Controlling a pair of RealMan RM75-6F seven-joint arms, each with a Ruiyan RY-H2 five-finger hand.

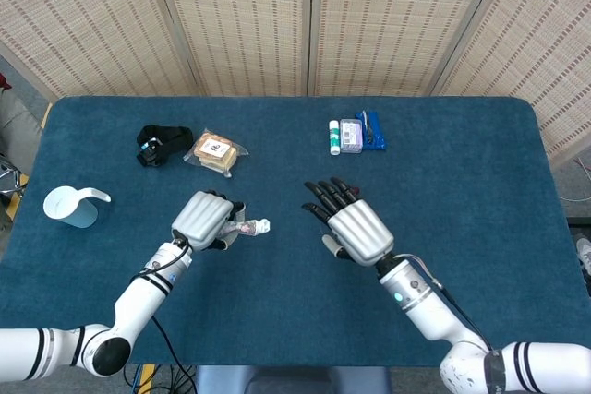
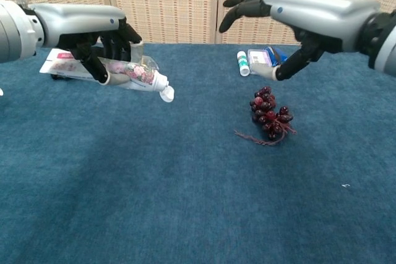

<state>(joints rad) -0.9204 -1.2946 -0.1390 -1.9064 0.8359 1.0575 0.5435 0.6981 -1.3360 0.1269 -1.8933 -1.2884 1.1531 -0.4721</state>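
I've got the left hand (image 2: 93, 26) gripping the pink printed squeeze tube w/ white cap (image 2: 127, 73), off the blue cloth table (image 2: 185, 202), well left of the dark red grape bunch (image 2: 270, 114). Right hand (image 2: 309, 10) hangs above the grapes, fingers spread, holding nothing. Open cloth between tube and grapes, table edges far off.

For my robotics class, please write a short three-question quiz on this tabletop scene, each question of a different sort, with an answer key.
1. True or false: the left hand holds the white printed tube with a white cap.
2. The right hand is: A) holding the bunch of dark red grapes; B) open above them; C) resting on the blue carpeted table.
3. Fill in: the pale blue jug stands near the table's ____ edge in the head view.

Key: 1 true; 2 B; 3 left.
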